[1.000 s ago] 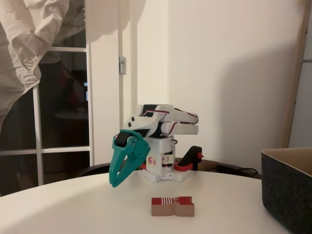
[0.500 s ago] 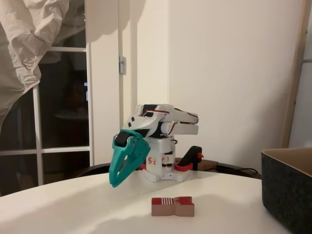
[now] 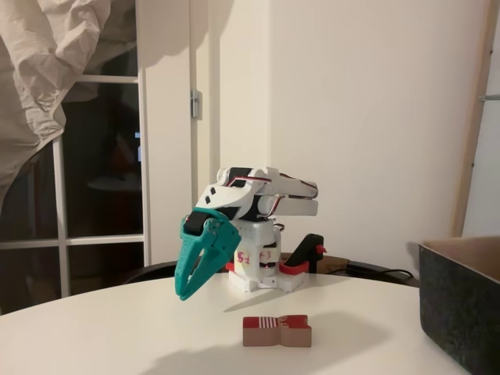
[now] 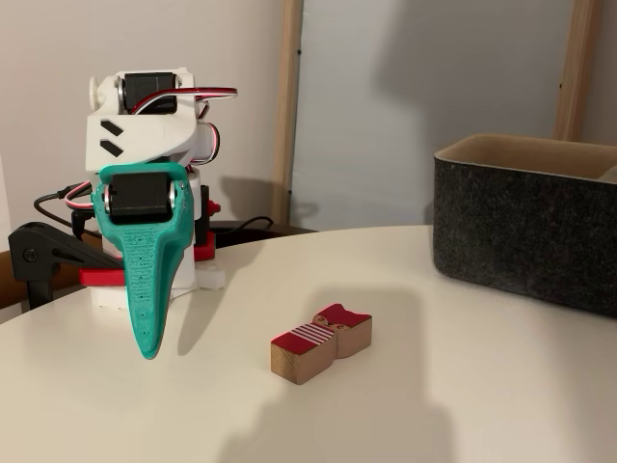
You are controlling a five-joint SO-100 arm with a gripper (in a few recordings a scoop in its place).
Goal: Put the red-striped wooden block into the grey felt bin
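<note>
Evidently untouched: red-striped wooden block (image 4: pixel 320 341) lay flat mid-table (image 4: pixel 501 386), well clear of its edges, apart from grey felt bin (image 4: pixel 525 227). Gripper (image 4: pixel 147 349) hung pinched closed, empty, above the table. Block judged light, rigid, smooth; notched waist likely offers the surest hold

I see dim, warm indoor light; soft broad shadows fall across the table (image 3: pixel 117 328) and the wall (image 4: pixel 463 68). Both fixed views are slightly grainy.

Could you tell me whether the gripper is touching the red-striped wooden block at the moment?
Apart. In both fixed views bare table lies between the gripper and the red-striped wooden block.
</note>
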